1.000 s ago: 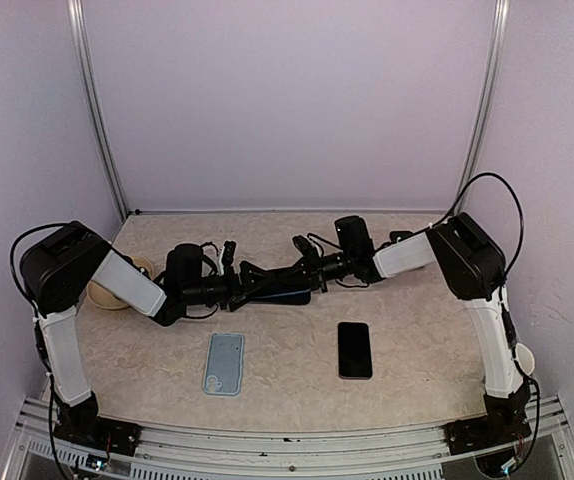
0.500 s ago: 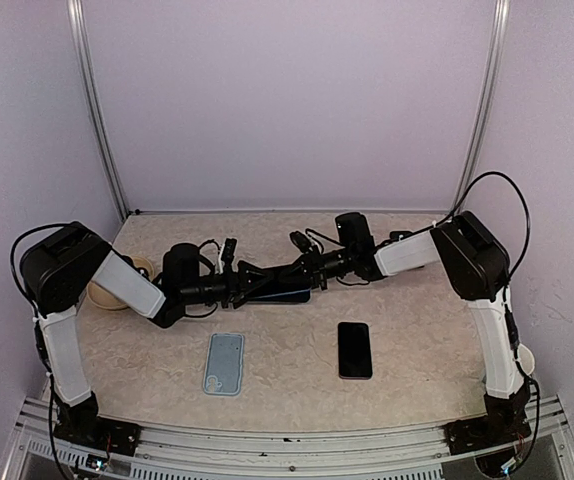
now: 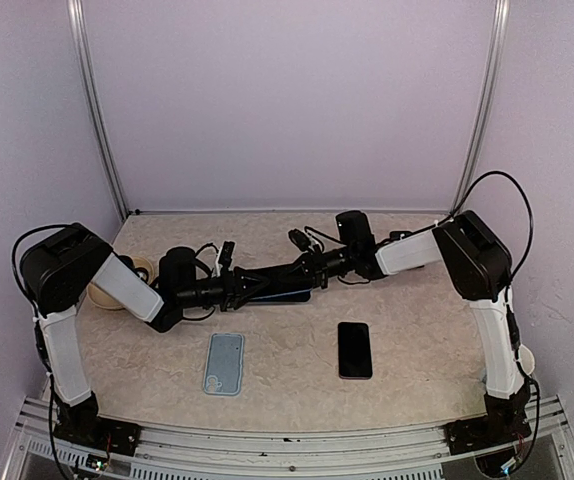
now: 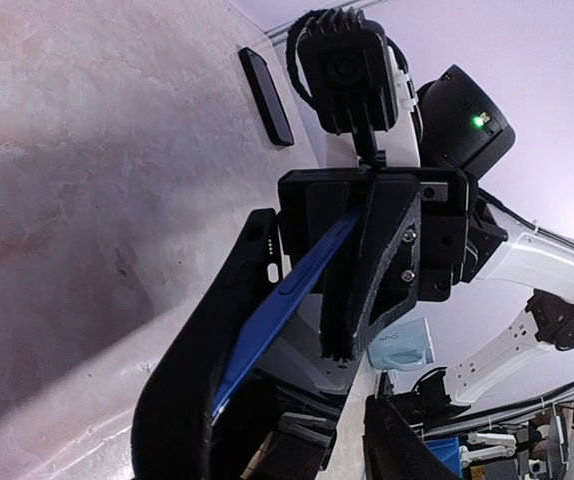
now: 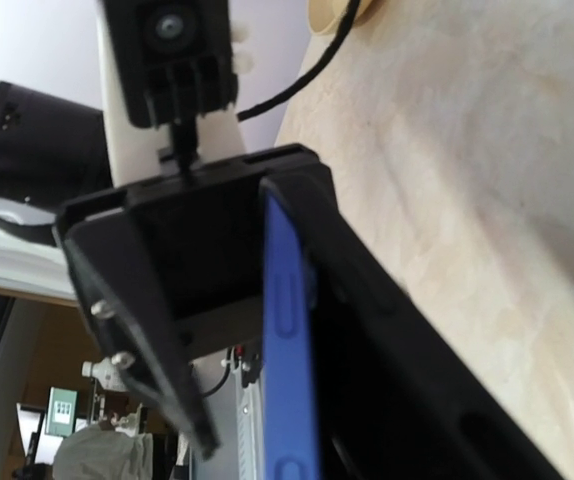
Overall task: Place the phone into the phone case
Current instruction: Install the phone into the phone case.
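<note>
Right claw [image 3: 285, 282] is clenched on one end of a thin blue slab [image 4: 287, 300]. Phone or case, can't tell; its edge has button-shaped ovals. Left claw [image 3: 250, 285] faces it head-on, jaws half-open around the slab's other end. One finger [image 4: 197, 380] lies along the slab and the other stands off, so no firm pinch there yet. The slab's long axis runs left-right, straight along the line between the two claws, low over the back-middle of the table [image 3: 287, 400]. Nearer the bases, a black phone [image 3: 354, 349] lies flat on the right arm's side and a pale blue case [image 3: 224, 363] on the left arm's side. Both are well apart from the claws, with long axes pointing away from the bases. Next looks like a handover or a two-handed hold.
</note>
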Motion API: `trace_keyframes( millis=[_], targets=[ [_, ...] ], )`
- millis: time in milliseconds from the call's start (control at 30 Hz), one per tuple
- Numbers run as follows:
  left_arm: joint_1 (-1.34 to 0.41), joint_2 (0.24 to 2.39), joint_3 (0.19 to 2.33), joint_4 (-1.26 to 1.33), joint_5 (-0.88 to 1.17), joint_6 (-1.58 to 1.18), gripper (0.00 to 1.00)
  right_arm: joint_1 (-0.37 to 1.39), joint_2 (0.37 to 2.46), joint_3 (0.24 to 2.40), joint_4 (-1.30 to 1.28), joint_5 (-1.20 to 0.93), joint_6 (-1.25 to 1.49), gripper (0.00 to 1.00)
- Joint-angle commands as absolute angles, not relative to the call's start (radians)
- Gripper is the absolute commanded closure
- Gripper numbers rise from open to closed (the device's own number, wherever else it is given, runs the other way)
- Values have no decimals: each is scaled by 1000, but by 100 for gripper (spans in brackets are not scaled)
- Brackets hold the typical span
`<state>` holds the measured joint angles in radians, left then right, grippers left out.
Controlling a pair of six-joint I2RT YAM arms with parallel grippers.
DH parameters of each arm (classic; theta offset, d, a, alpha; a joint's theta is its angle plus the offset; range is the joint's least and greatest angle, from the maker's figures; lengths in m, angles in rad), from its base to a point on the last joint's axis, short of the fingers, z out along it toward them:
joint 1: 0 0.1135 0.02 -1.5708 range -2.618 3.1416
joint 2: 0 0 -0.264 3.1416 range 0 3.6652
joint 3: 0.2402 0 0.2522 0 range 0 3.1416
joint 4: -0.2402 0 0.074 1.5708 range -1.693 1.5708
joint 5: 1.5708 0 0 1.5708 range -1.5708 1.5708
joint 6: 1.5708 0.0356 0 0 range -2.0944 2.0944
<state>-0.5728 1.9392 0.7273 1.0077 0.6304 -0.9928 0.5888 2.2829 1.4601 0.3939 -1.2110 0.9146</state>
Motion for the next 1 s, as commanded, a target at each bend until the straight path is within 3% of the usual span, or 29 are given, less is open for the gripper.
trace_keyframes(
  millis=[0, 567, 833, 967],
  targets=[
    [-586, 1939, 730, 1181, 696, -1000, 57, 615, 2243, 1449, 399, -1216, 900, 100],
    [-586, 1972, 716, 1300, 734, -1055, 84, 623, 2250, 1454, 401, -1237, 891, 100],
    [-588, 1970, 709, 1337, 748, -1068, 92, 624, 2256, 1457, 400, -1239, 887, 100],
    [-588, 1969, 704, 1359, 753, -1078, 97, 624, 2254, 1463, 395, -1244, 887, 94]
  ],
)
